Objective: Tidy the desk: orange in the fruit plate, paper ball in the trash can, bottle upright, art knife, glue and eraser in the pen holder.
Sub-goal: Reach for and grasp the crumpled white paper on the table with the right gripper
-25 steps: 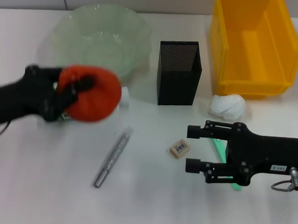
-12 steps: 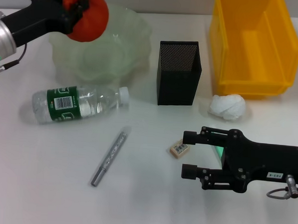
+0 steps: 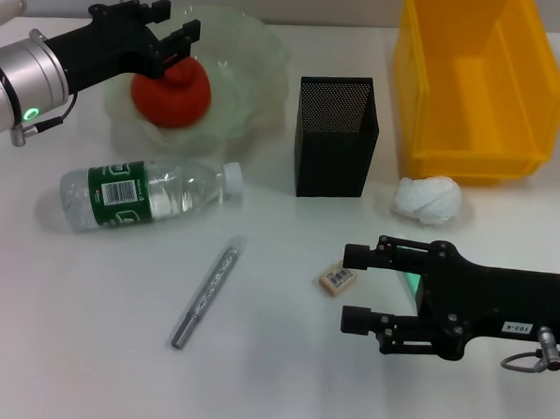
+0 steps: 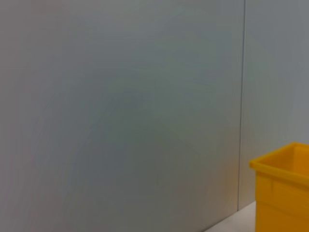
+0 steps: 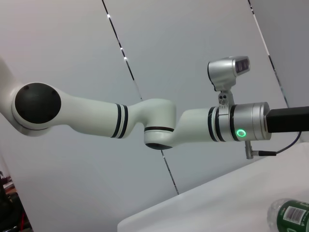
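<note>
While the left gripper reaches over the fruit plate from the pen holder's far left, its black fingers stand spread above the orange, which sits inside the plate at its left half; whether the fingers touch the fruit cannot be told from the head view. Below the plate and left of the pen holder, the bottle lies on its side on the white desk, its white cap pointing toward the holder and its green label facing up. A slim silver pen-like tool lies slanted on the desk, down and left of the holder. The eraser rests flat on the desk well below the holder, just beside the upper finger of the right gripper. That gripper hovers well above the desk, below and right of the holder, jaws wide apart and holding nothing, with a green object partly hidden behind it. The paper ball sits on the desk just right of the holder's base, near the front wall of the trash can, which stands right of the holder.
</note>
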{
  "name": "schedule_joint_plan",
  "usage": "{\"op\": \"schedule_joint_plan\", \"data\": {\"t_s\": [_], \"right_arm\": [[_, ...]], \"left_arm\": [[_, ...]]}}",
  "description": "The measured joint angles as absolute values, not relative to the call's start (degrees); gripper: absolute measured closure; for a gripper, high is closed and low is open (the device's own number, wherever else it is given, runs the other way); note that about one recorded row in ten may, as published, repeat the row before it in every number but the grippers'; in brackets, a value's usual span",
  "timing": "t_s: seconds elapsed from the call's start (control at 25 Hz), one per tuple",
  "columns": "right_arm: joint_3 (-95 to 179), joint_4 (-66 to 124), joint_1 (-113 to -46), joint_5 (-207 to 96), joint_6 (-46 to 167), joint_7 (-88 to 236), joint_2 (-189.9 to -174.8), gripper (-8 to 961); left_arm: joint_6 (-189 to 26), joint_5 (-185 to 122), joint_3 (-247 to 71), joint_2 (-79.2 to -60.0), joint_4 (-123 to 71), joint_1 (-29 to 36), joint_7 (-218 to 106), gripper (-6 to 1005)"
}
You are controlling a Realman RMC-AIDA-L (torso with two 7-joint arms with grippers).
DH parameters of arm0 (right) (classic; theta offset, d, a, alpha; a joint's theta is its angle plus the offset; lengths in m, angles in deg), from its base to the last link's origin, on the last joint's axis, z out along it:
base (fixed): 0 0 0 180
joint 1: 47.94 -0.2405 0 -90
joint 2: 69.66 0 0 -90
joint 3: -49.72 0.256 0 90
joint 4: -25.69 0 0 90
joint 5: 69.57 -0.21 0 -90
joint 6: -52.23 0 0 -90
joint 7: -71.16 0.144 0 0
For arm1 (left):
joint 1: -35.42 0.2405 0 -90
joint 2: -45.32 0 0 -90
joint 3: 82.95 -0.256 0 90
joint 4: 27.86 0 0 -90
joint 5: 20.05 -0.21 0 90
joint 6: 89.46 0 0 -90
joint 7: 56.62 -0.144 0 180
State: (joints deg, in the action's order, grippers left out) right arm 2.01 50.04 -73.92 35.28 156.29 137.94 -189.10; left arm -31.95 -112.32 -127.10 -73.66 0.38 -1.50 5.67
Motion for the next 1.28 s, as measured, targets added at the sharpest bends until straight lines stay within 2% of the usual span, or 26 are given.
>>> {"op": "schedule_joint_plan", "data": {"t_s": [0.2, 0.32, 0.48, 0.64, 0.68, 0.88, 1.0, 1.2, 1.28], "right_arm": [[2.01, 50.04, -73.97, 35.28, 156.24, 137.94, -189.10, 190], [2.00, 50.04, -73.93, 35.28, 156.14, 137.94, -189.10, 190], [2.01, 50.04, -73.77, 35.28, 155.92, 137.93, -189.10, 188], [2.00, 50.04, -73.73, 35.28, 155.84, 137.92, -189.10, 189], [2.00, 50.04, -73.73, 35.28, 155.81, 137.91, -189.10, 189], [2.04, 50.04, -73.90, 35.24, 155.67, 137.89, -189.10, 190], [2.12, 50.08, -74.07, 34.89, 155.63, 137.88, -189.10, 190], [2.82, 52.31, -74.79, 34.41, 155.53, 141.59, -188.98, 189], [2.44, 59.09, -74.98, 34.31, 155.29, 150.30, -189.03, 189]], "left_arm": [[-29.08, -110.38, -127.09, -73.61, 0.43, -0.96, 6.28, 526], [-19.80, -108.16, -127.07, -73.25, 1.49, 1.02, 6.58, 516], [0.64, -107.52, -127.29, -73.02, 7.16, 6.35, 9.85, 506], [11.34, -107.73, -128.20, -72.74, 9.53, 9.90, 12.15, 505], [16.90, -108.19, -128.84, -72.69, 10.40, 12.80, 12.68, 505], [22.08, -111.03, -131.63, -72.74, 10.96, 17.53, 11.73, 504], [21.53, -113.12, -133.27, -72.87, 10.10, 19.87, 9.10, 287], [20.14, -115.08, -133.55, -72.94, 8.31, 20.49, 6.89, 247], [18.26, -116.50, -133.49, -72.89, 6.35, 20.23, 6.63, 231]]}}
